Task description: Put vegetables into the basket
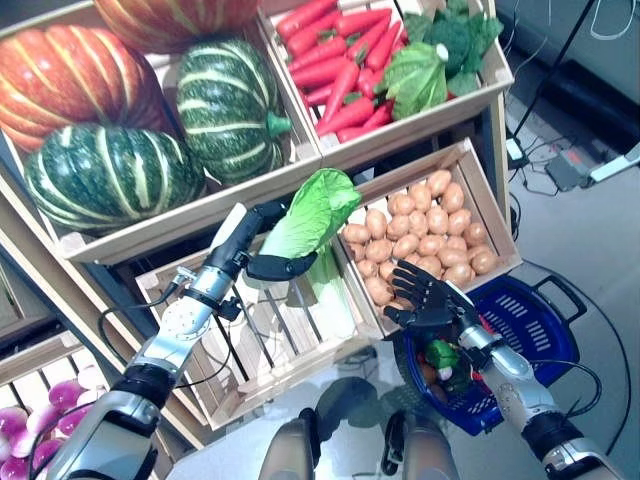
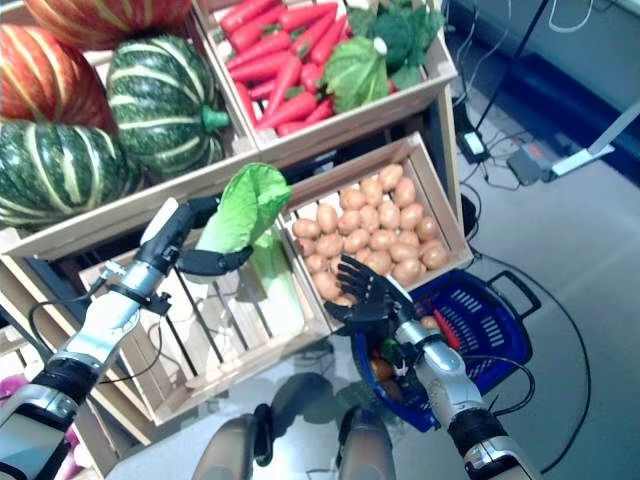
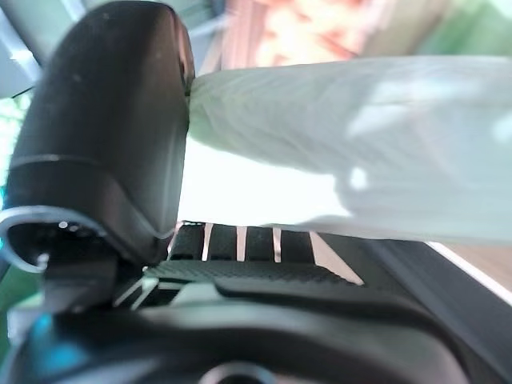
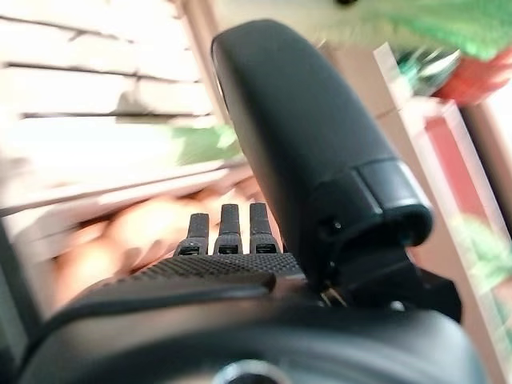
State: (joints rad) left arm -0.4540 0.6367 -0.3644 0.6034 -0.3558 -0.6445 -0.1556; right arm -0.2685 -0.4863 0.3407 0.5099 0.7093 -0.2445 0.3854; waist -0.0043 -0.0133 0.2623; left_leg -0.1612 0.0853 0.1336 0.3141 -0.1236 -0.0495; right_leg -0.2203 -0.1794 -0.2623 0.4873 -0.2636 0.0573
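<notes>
My left hand (image 1: pixel 262 232) is shut on a napa cabbage (image 1: pixel 314 208) with green leaves and a pale stalk. It holds the cabbage above the slatted wooden crate (image 1: pixel 262 352). In the left wrist view the thumb (image 3: pixel 104 144) presses against the pale cabbage (image 3: pixel 360 144). A blue basket (image 1: pixel 532 332) stands on the floor at the lower right, with some green and red vegetables (image 1: pixel 440 357) inside. My right hand (image 1: pixel 425 296) hovers open, fingers spread, over the potato crate's front edge by the basket's far-left corner. Nothing is in it, and its thumb (image 4: pixel 312 136) stands free.
Potatoes (image 1: pixel 430 225) fill the crate right of the cabbage. On the upper shelf are orange and green striped pumpkins (image 1: pixel 225 105), red chili peppers and leafy greens (image 1: pixel 430 60). Purple-white turnips (image 1: pixel 45 405) lie at the lower left. Cables and a power strip (image 1: pixel 520 150) lie on the floor to the right.
</notes>
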